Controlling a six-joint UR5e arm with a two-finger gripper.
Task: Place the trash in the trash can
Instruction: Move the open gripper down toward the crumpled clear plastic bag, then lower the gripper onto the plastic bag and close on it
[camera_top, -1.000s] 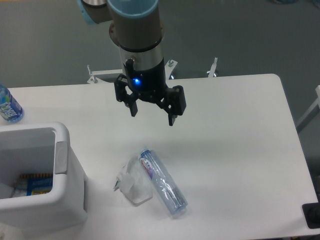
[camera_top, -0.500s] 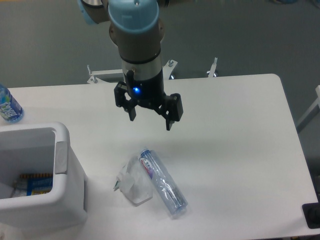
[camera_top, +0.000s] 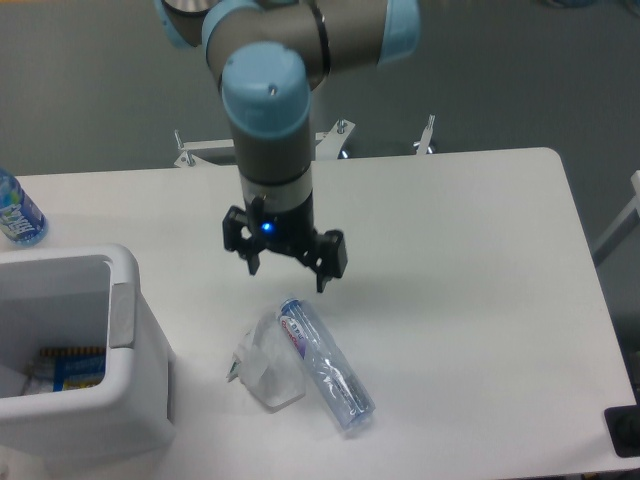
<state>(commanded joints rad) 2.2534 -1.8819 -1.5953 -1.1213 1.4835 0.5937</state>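
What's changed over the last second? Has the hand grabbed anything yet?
Nothing grabbed yet. The hand has come down and shifted toward the near edge, and now hangs open high above the table. The arm's upper joints have swung into view. The bottle, the wrinkly plastic piece beside it, the trash can and the blue bottle stayed where they were.

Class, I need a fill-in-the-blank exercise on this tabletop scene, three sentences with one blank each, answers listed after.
1. The clear bottle lies on its ____ on the table.
2. The gripper hangs above the table with its jaws ____.
3. The trash can stands at the table's ____ edge in the picture.

Missing words: side; open; left
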